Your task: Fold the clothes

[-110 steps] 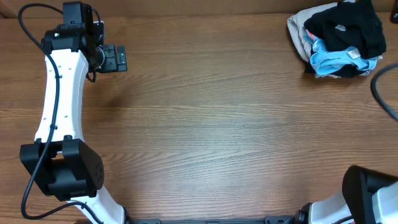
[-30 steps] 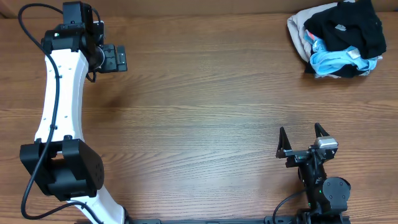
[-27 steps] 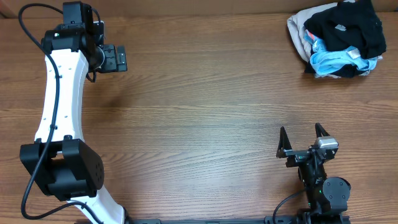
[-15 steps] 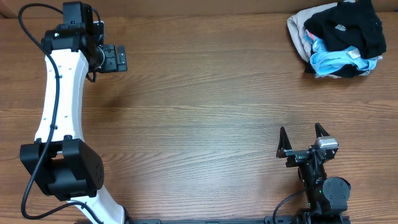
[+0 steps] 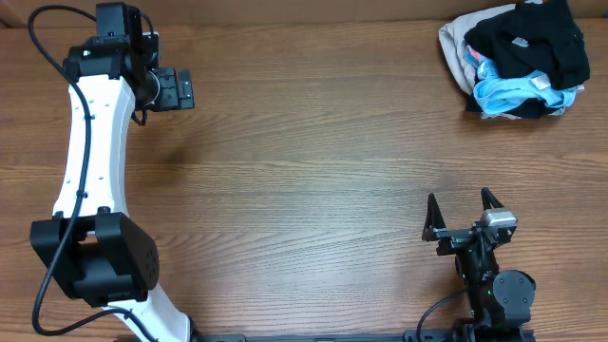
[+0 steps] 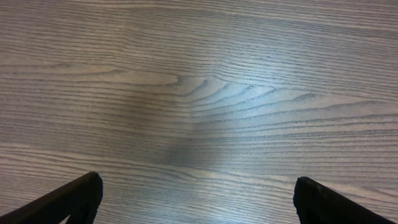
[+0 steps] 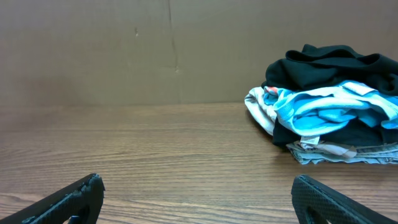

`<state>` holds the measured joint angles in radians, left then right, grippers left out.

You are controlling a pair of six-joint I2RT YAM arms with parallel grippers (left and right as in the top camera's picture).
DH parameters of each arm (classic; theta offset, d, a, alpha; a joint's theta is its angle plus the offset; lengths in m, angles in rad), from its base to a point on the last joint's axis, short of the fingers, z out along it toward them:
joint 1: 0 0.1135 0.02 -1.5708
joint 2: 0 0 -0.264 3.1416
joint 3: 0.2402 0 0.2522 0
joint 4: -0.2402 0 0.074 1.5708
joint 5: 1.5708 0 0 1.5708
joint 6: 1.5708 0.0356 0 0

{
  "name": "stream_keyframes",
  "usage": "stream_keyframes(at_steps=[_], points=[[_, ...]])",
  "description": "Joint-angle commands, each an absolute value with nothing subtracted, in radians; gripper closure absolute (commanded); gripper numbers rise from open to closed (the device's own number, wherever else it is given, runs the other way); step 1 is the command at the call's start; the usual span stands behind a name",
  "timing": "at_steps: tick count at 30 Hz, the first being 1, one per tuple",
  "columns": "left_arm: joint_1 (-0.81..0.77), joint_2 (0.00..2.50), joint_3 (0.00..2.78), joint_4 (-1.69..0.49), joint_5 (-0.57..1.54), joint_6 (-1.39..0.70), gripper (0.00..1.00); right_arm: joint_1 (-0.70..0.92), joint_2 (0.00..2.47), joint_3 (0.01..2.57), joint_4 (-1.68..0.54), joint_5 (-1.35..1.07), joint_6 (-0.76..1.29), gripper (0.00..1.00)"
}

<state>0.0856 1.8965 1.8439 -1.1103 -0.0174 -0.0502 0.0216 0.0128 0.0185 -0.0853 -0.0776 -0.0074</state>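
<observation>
The black shirt (image 5: 532, 36) lies crumpled on top of a heap at the table's far right corner, its small white logo facing up. It also shows in the right wrist view (image 7: 323, 62), bunched at the back of the heap. My left gripper (image 5: 180, 90) is open and empty at the far left of the table; its wrist view shows only bare wood between the fingertips (image 6: 196, 196). My right gripper (image 5: 462, 204) is open and empty near the front right edge, far from the heap, with bare table between its fingertips (image 7: 196, 193).
In the same heap lie a light-blue-and-white garment (image 5: 513, 90) and a beige garment (image 5: 459, 43) under the shirt. The wooden table (image 5: 313, 171) spans the view. A brown wall (image 7: 124, 50) stands behind the table in the right wrist view.
The right arm came down from high up and its gripper now sits near the front right edge; it has held still for the last second. The left arm has not moved.
</observation>
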Motion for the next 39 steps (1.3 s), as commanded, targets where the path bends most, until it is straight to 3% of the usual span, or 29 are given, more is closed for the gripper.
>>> stream_keyframes(at_steps=[1, 11, 25, 39], points=[[0.057, 1.754, 1.867, -1.106, -0.010, -0.057, 0.00, 0.028, 0.003, 0.009, -0.080, -0.068, -0.003, 0.00], [0.032, 1.287, 1.810, -1.000, -0.051, -0.018, 0.00, 0.028, 0.003, 0.008, -0.080, -0.068, -0.003, 0.00], [0.032, 0.530, 0.796, -0.320, 0.046, -0.051, 0.00, 0.028, 0.003, 0.009, -0.080, -0.068, -0.003, 0.00], [0.032, 0.141, 0.134, 0.123, 0.065, -0.159, 0.00, 0.028, 0.003, 0.009, -0.080, -0.068, -0.003, 0.00]])
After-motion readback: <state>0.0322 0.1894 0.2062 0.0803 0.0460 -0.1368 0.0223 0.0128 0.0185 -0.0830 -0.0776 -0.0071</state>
